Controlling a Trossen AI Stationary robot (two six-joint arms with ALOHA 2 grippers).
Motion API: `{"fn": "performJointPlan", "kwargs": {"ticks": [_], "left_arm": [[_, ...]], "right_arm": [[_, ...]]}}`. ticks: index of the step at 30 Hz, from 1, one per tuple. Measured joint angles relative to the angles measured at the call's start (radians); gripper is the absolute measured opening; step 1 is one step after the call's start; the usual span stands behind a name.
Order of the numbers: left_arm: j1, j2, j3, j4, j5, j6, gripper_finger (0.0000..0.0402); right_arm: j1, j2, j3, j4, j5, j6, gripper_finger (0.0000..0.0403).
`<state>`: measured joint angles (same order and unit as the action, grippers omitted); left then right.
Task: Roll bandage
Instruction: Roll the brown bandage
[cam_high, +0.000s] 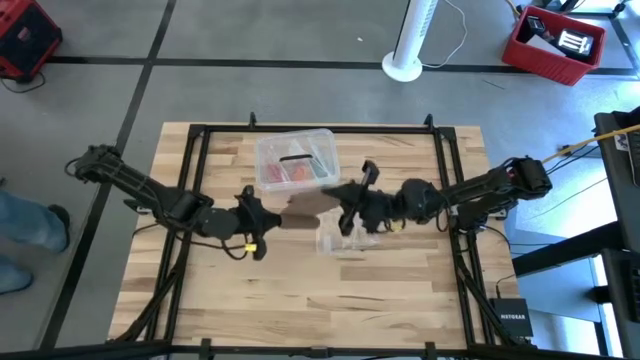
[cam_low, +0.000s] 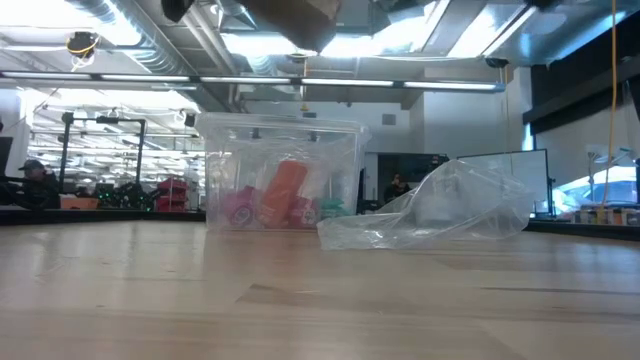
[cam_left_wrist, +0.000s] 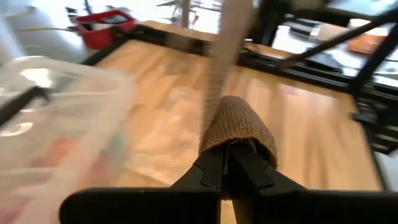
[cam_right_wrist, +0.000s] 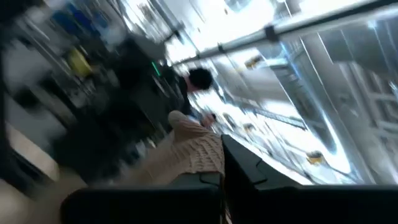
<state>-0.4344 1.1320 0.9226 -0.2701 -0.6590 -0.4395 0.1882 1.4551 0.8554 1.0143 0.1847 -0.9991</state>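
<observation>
The bandage (cam_high: 306, 208), a brown-tan knit strip, hangs in the air over the table's middle, stretched between my two grippers. My left gripper (cam_high: 264, 214) is shut on its left end and my right gripper (cam_high: 346, 206) is shut on its right end. In the low view only a brown piece of the bandage (cam_low: 300, 20) shows at the picture's top, well clear of the tabletop. In the left wrist view the strip (cam_left_wrist: 229, 43) runs away from my left gripper (cam_left_wrist: 227, 149) toward the other arm. My right gripper (cam_right_wrist: 221, 167) points sideways, tilted slightly upward. My left gripper pinches the bandage's left end (cam_left_wrist: 239, 127) between its two fingers; the knit cloth is draped over the fingertips like a cap. The fingers point slightly downward, coming from the table's left. The strip leads away from them, lifted clear. My right gripper pinches a bunched part of the bandage's right end (cam_right_wrist: 196, 154) between its two fingers, which slant upward from the table's right side. How many layers it has I cannot tell. The cloth is lifted clear of the table.
A clear plastic box (cam_high: 297, 160) with red and pink contents stands just beyond the grippers; it also shows in the low view (cam_low: 280, 175). A crinkled clear plastic bag (cam_high: 340, 240) lies on the table below the right gripper, near the middle (cam_low: 440, 210). Bare wood lies toward the near edge.
</observation>
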Motion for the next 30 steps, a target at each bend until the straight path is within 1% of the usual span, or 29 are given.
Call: {"fn": "performJointPlan", "kwargs": {"ticks": [2, 7, 10, 12, 15, 17, 19, 22, 24, 26, 28, 30], "left_arm": [[0.024, 0.0, 0.0, -0.003, -0.025, 0.001, 0.0], [0.062, -0.015, 0.0, 0.002, -0.09, 0.049, 0.0], [0.068, -0.041, 0.0, 0.059, -0.15, 0.122, 0.0], [0.07, -0.06, 0.0, 0.126, -0.169, 0.199, 0.0], [0.071, -0.078, 0.0, 0.243, -0.159, 0.317, 0.0], [0.071, -0.079, 0.0, 0.297, -0.118, 0.388, 0.0], [0.071, -0.076, 0.0, 0.317, -0.087, 0.417, 0.0], [0.076, -0.063, 0.0, 0.325, -0.084, 0.422, 0.0], [0.077, -0.053, 0.0, 0.333, -0.086, 0.422, 0.0], [0.079, -0.043, 0.0, 0.332, -0.085, 0.427, 0.0], [0.079, -0.036, 0.0, 0.332, -0.085, 0.437, 0.0], [0.078, -0.03, 0.0, 0.334, -0.086, 0.451, 0.0]], "right_arm": [[0.044, 0.0, 0.022, -0.02, -0.015, -0.001, 0.0006], [0.14, -0.001, 0.064, -0.19, -0.014, 0.003, 0.0004], [0.183, -0.001, 0.066, -0.267, -0.012, 0.069, 0.0005], [0.201, -0.001, 0.067, -0.329, -0.014, 0.149, 0.0005], [0.204, 0.006, 0.068, -0.388, -0.048, 0.282, 0.0006], [0.202, 0.021, 0.069, -0.405, -0.078, 0.368, 0.0006], [0.188, 0.04, 0.069, -0.412, -0.087, 0.431, 0.0006], [0.175, 0.065, 0.069, -0.414, -0.067, 0.514, 0.0011], [0.161, 0.086, 0.069, -0.413, -0.053, 0.598, 0.0022], [0.141, 0.105, 0.069, -0.422, -0.053, 0.694, 0.0042], [0.13, 0.116, 0.069, -0.44, -0.047, 0.78, 0.0069], [0.122, 0.12, 0.069, -0.464, -0.047, 0.825, 0.0102]]}}
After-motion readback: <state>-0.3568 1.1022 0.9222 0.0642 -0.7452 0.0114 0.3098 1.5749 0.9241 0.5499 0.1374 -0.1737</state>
